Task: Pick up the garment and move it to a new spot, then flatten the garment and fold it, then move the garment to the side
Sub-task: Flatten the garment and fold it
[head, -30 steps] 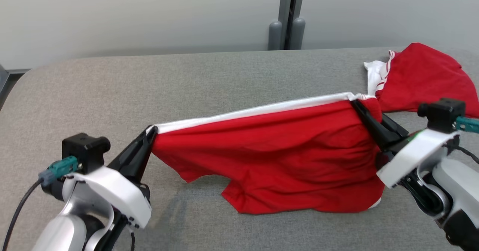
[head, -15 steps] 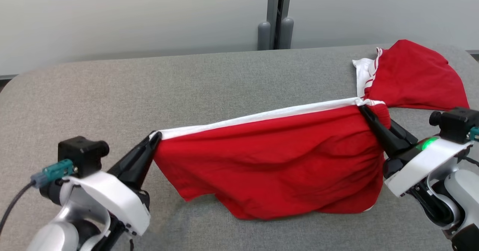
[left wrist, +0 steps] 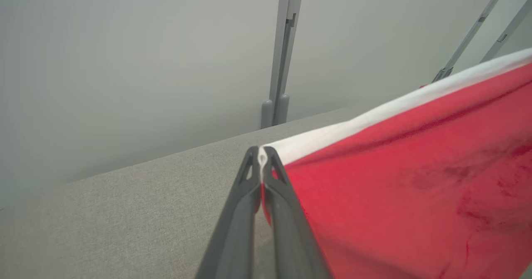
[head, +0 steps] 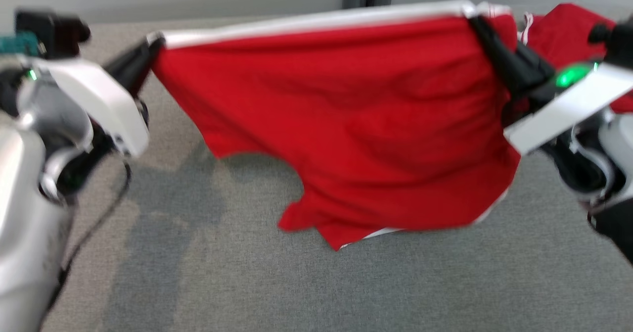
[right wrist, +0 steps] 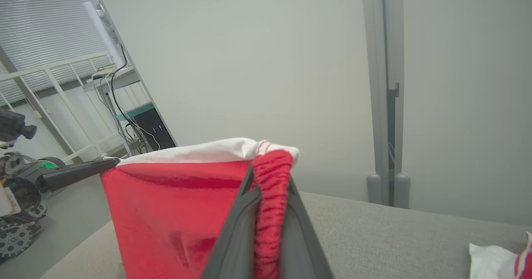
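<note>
A red garment point(head: 346, 124) with a white band along its top edge hangs stretched between my two grippers above the grey surface point(head: 247, 282). My left gripper point(head: 151, 42) is shut on the garment's left top corner; in the left wrist view its fingertips point(left wrist: 262, 162) pinch the white band beside the red cloth point(left wrist: 415, 187). My right gripper point(head: 477, 23) is shut on the right top corner. A bunched red fold sits between its fingers in the right wrist view point(right wrist: 270, 175). The lower hem hangs loose close over the surface.
A second red and white piece of clothing point(head: 564, 30) lies at the far right of the surface, behind my right arm. A grey post point(left wrist: 280, 62) stands against the pale wall behind the surface. Shelving and cables point(right wrist: 124, 100) stand off to one side.
The right gripper has lifted its end of the garment a little higher, and the garment still hangs spread in the air. The head view has also tilted down and shifted.
</note>
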